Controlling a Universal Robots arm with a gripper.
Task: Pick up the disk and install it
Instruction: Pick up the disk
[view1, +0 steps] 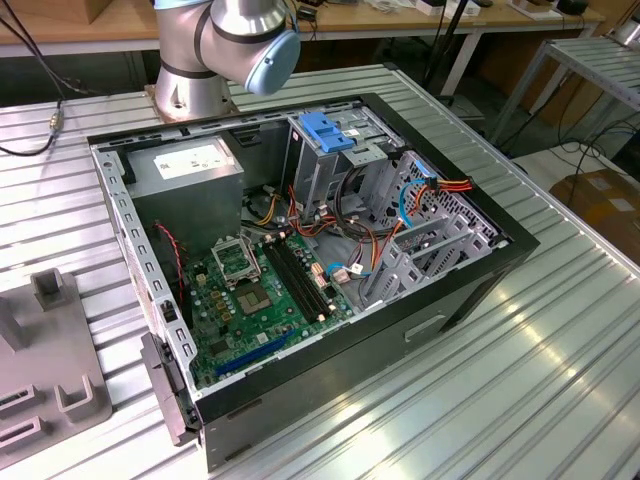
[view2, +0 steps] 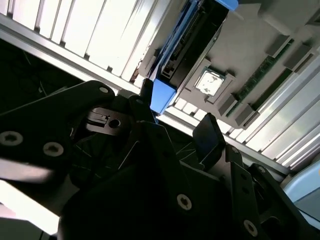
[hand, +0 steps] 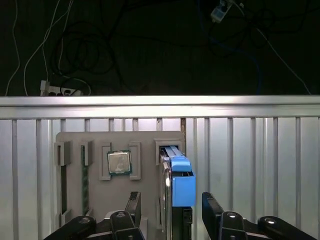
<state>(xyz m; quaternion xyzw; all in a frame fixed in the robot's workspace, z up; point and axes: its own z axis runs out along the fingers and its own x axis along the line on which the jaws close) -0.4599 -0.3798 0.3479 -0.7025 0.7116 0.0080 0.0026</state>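
Disk (hand: 182, 182) stands on its thin edge in a slot of the grey holder (hand: 80, 142), with its blue rail toward the camera. Its near end is cut off by the picture's bottom edge. The gripper is spread apart. Its fingers (hand: 212, 207) sit one on each side of the disk, with a small gap on both sides, so nothing is grabbed. In the second wrist view the disk (view2: 192, 42) looks slanted, and the dark gripper (view2: 175, 120) hides part of the holder (view2: 250, 40). A square chip (hand: 119, 162) lies in the holder, just beside the disk.

In the exterior view the arm (view1: 220, 45) is cut off. Its base and one fat joint stand at 11 o'clock from the open computer case (view1: 300, 250). The holder (view1: 50, 400) is at 8 o'clock from the case, cut by the picture's edge. Both rest on a silver table (view1: 530, 380) made of long slats. Wooden benches (view1: 380, 25) run along at 12 o'clock. Past the table's edge the floor (hand: 150, 45) is dark, with loose cables (hand: 60, 50).
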